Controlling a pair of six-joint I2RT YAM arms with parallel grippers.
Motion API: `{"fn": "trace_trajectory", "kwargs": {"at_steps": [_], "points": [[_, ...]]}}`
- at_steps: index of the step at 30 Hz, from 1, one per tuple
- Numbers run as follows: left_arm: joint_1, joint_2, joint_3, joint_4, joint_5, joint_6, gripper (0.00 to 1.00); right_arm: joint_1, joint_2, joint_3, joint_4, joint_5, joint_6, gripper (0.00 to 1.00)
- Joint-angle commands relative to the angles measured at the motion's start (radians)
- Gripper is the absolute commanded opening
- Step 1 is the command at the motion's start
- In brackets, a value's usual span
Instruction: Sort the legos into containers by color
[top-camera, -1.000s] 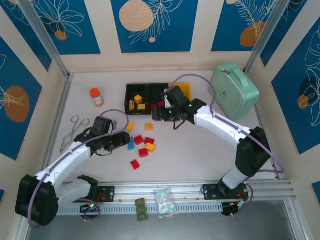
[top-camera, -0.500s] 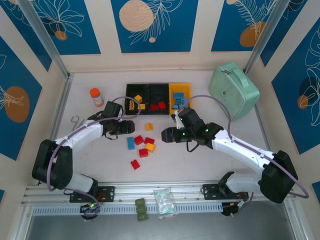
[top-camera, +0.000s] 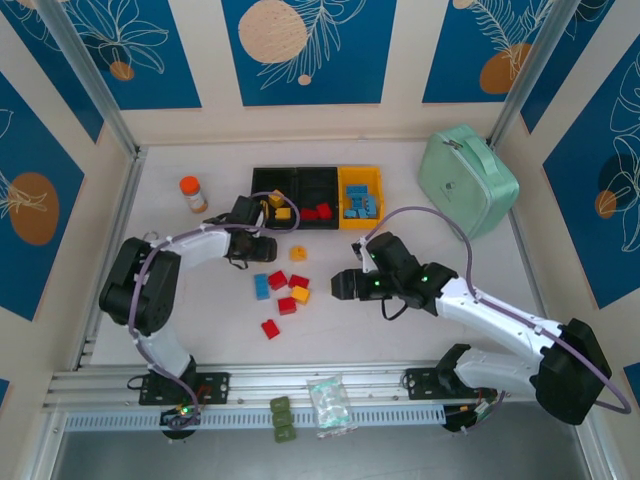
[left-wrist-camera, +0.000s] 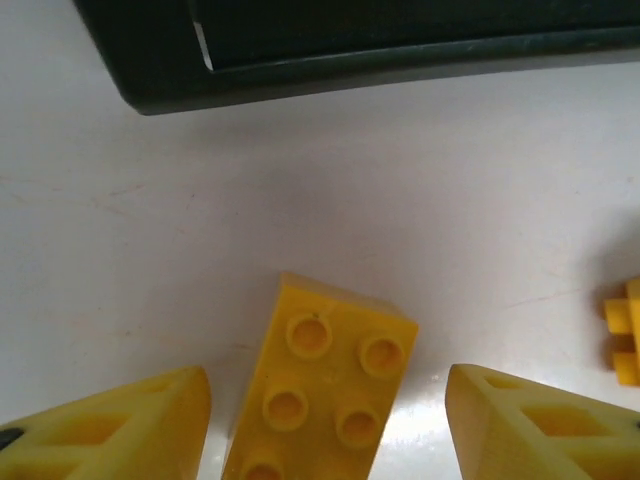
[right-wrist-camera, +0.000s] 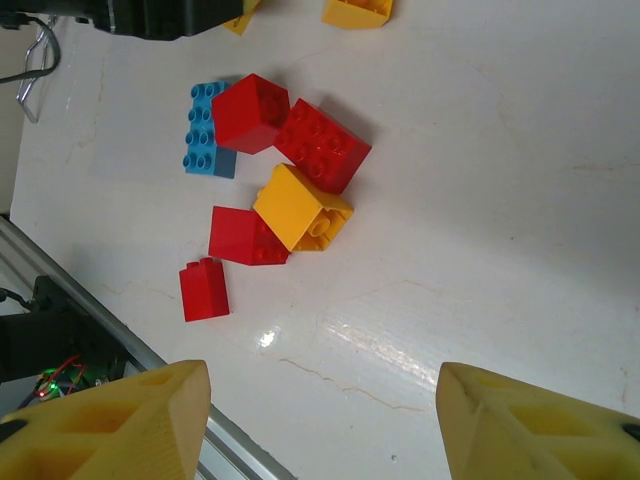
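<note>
My left gripper (top-camera: 257, 244) (left-wrist-camera: 328, 430) is open and straddles a yellow lego (left-wrist-camera: 320, 385) that lies flat on the table; both fingers stand apart from it. Just beyond it is the wall of the left black container (left-wrist-camera: 400, 50) (top-camera: 256, 200), which holds yellow legos. The middle black container (top-camera: 318, 172) holds red ones and the yellow-orange container (top-camera: 360, 171) blue ones. My right gripper (top-camera: 340, 285) (right-wrist-camera: 325, 425) hangs open and empty over bare table, right of a loose cluster: a blue lego (right-wrist-camera: 205, 130), red legos (right-wrist-camera: 322, 145) and a yellow lego (right-wrist-camera: 300, 208).
An orange-capped bottle (top-camera: 193, 194) stands left of the containers. A mint-green case (top-camera: 468, 180) sits at the back right. Another yellow lego (top-camera: 297, 253) lies between the grippers. Olive blocks (top-camera: 282, 418) and a plastic bag (top-camera: 330, 405) rest on the front rail.
My left gripper has swung back toward the black container and now straddles the yellow lego. My right gripper has drawn back from the containers toward the loose cluster.
</note>
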Motion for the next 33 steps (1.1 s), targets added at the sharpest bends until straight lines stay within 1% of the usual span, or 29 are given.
{"fn": "trace_trajectory", "kwargs": {"at_steps": [1,4,6,9,12,16,20,25,33], "points": [[-0.017,0.033,0.040,-0.001,-0.052,0.023,0.54,0.006,-0.023,-0.024,0.009,-0.004,0.027,0.61],[-0.031,0.034,0.042,-0.015,-0.061,0.028,0.42,0.005,-0.024,-0.033,0.015,-0.001,0.034,0.61],[-0.043,0.017,0.034,-0.021,-0.072,0.030,0.36,0.004,-0.023,-0.036,0.021,0.002,0.038,0.61],[-0.050,-0.018,0.016,-0.040,-0.088,0.025,0.30,0.004,-0.014,-0.033,0.030,0.001,0.037,0.61],[-0.050,-0.073,-0.012,-0.053,-0.093,0.011,0.27,0.006,-0.003,-0.023,0.035,-0.004,0.033,0.61],[-0.049,-0.161,-0.043,-0.056,-0.065,-0.018,0.26,0.006,0.004,-0.017,0.044,-0.006,0.033,0.61],[-0.041,-0.193,0.004,-0.095,-0.041,-0.027,0.26,0.011,0.027,-0.006,0.055,-0.013,0.036,0.61],[-0.028,-0.122,0.156,-0.157,-0.019,-0.024,0.26,0.025,0.049,0.005,0.063,-0.012,0.041,0.61],[-0.008,0.075,0.417,-0.241,-0.035,-0.014,0.27,0.056,0.034,-0.015,0.068,0.017,0.068,0.61]]}}
